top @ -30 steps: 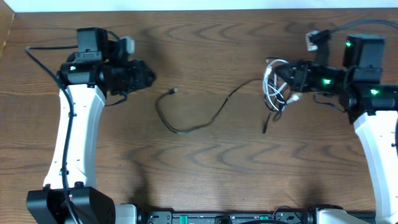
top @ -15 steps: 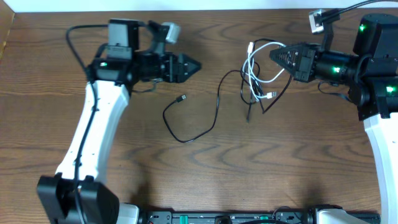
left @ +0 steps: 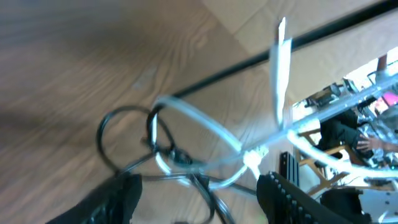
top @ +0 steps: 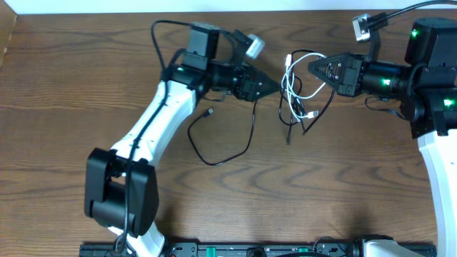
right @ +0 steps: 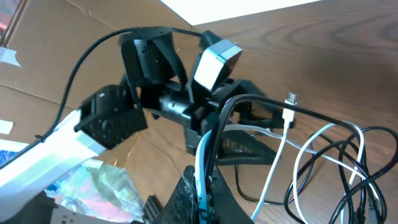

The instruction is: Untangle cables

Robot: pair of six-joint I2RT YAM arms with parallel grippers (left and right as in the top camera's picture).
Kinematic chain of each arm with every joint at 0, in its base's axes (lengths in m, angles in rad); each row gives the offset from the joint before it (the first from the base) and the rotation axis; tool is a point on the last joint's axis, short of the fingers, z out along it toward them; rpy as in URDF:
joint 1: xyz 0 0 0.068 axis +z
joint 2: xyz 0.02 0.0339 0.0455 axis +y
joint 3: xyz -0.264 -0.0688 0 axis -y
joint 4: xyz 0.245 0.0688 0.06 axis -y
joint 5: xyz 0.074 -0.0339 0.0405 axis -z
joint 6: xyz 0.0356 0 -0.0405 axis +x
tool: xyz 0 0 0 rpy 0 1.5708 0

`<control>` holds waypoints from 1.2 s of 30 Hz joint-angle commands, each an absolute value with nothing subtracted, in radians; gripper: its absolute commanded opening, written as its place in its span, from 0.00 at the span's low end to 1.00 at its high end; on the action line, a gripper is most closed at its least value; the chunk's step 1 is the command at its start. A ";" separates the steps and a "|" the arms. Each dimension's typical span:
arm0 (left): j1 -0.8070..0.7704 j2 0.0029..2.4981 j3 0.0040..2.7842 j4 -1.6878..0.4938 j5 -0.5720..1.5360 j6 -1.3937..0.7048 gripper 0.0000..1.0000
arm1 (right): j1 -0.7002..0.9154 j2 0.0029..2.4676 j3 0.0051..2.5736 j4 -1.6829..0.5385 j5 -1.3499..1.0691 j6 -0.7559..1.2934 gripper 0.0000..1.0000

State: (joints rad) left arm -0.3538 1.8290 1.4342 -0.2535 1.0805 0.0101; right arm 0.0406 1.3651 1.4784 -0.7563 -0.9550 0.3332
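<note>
Cables (top: 293,89) in the overhead view sit tangled at upper right, clamped in the right tool (top: 312,68), the black cable (top: 225,155) trailing to the counter's (top: 71,143) centre. Left wrist view: the left tool (left: 199,183) stands with jaws apart, tangle mid-frame ahead. Right wrist view: cords rise from the pinched fingers at bottom centre.

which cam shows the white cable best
Overhead: the white cable shows whole, looped beside the black cable. Left wrist shows it close but blurred; right wrist crops its loops at the frame edge.

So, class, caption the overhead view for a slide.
Right gripper shut on the tangled cables; open left gripper close beside them.
</note>
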 commanded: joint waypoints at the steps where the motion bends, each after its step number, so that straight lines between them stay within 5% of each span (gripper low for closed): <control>1: -0.369 1.841 1.431 -0.162 1.115 -0.056 0.64 | 0.045 1.353 1.503 -0.766 -0.987 0.332 0.01; 18: -0.451 1.884 1.431 -0.057 0.777 -0.205 0.43 | 0.045 1.353 1.503 -0.773 -0.996 0.324 0.01; 25: -0.450 1.884 1.431 -0.058 0.551 -0.280 0.08 | 0.024 1.353 1.503 -0.807 -0.998 0.305 0.01; 30: -0.447 1.884 1.431 -0.041 0.518 -0.279 0.08 | -0.015 1.353 1.503 -0.884 -0.975 0.263 0.01; 36: -0.421 1.860 1.431 -0.051 0.507 -0.279 0.08 | -0.027 1.354 1.502 -1.037 -0.565 0.286 0.01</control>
